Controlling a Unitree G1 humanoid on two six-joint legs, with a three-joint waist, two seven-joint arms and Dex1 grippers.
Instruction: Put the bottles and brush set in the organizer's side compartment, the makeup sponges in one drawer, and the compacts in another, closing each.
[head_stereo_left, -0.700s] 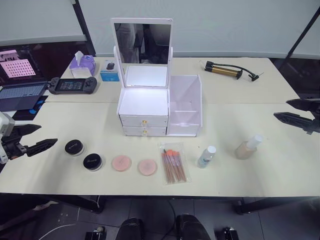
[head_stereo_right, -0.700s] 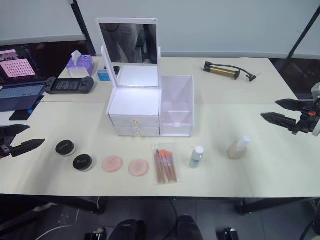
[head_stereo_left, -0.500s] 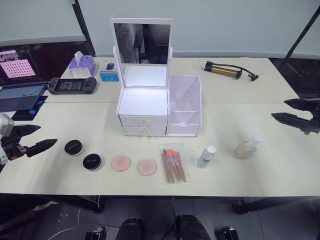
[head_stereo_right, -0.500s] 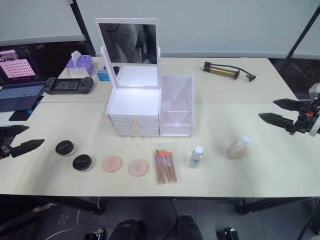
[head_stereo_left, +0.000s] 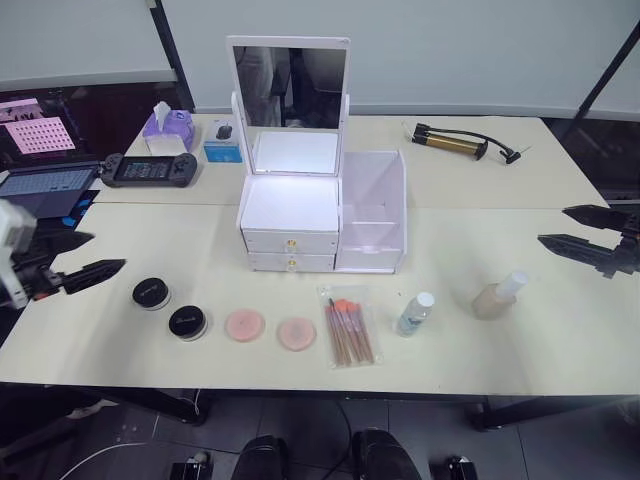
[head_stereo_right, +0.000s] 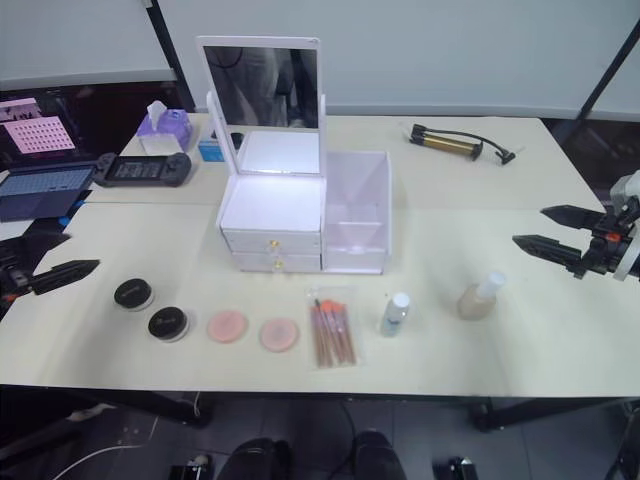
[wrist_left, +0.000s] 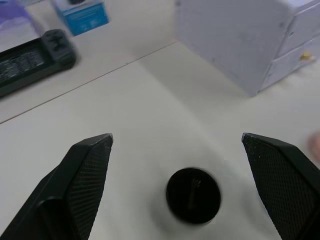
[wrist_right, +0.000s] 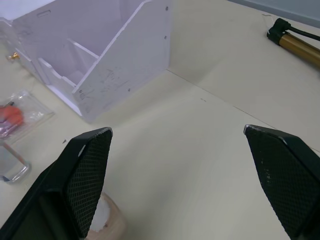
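Note:
The white organizer (head_stereo_left: 290, 205) stands mid-table with its mirror up, both gold-knobbed drawers shut, and the side compartment (head_stereo_left: 372, 215) on its right. In front lie two round black compacts (head_stereo_left: 150, 293) (head_stereo_left: 187, 322), two peach makeup sponges (head_stereo_left: 243, 325) (head_stereo_left: 296, 333), the brush set (head_stereo_left: 347, 327), a clear bottle (head_stereo_left: 413, 313) and a beige bottle (head_stereo_left: 497, 296). My left gripper (head_stereo_left: 108, 251) hovers open left of the compacts, one compact (wrist_left: 193, 195) showing between its fingers in the left wrist view. My right gripper (head_stereo_left: 552, 225) hangs open, right of the beige bottle (wrist_right: 107, 222).
A gold-and-black hand pump (head_stereo_left: 455, 141) lies at the back right. At the back left are a game controller (head_stereo_left: 145, 170), a tissue box (head_stereo_left: 166, 127), a small blue box (head_stereo_left: 222, 150) and a laptop (head_stereo_left: 40, 185). Bare tabletop lies between organizer and right gripper.
My left gripper has moved up and a little inward toward the compacts. The right gripper has edged slightly inward and nearer. Nothing on the table has moved.

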